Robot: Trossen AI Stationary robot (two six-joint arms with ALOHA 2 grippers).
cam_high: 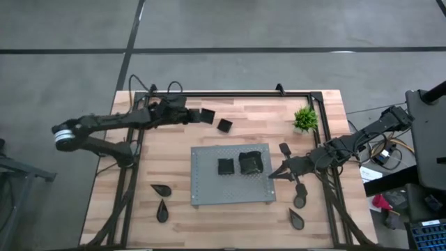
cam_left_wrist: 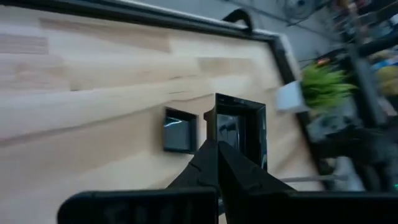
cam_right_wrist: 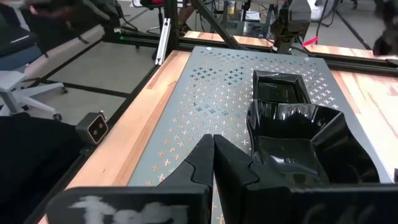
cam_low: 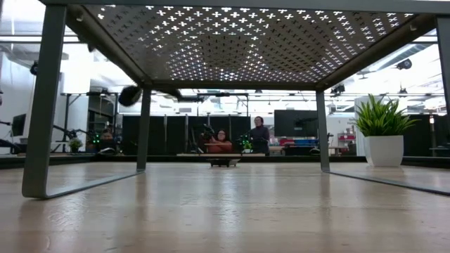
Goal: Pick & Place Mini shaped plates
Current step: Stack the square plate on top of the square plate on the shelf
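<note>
The left end effector (cam_left_wrist: 217, 149) sits at the far left part of the desk (cam_high: 174, 146), its fingers closed on the rim of a square black plate (cam_left_wrist: 239, 127), which stands tilted up on edge in front of it. Just beside that plate, a second small square plate (cam_left_wrist: 178, 130) lies flat on the wood. Farther out along the same line stands the small green plant (cam_left_wrist: 320, 84) in its white pot.

The right end effector (cam_right_wrist: 213, 146) hovers at the right edge of the grey perforated board (cam_right_wrist: 205, 106), fingers pressed together with nothing between them. Just beside its tips, a glossy wavy-edged plate (cam_right_wrist: 305, 137) rests on the board, and beyond that a square plate (cam_right_wrist: 280, 87) lies on the same board.

From above, two teardrop plates (cam_high: 297, 202) lie on the wood beside the right arm. Two more teardrop plates (cam_high: 161, 189) lie well apart from both arms, beyond the board's left edge.
</note>
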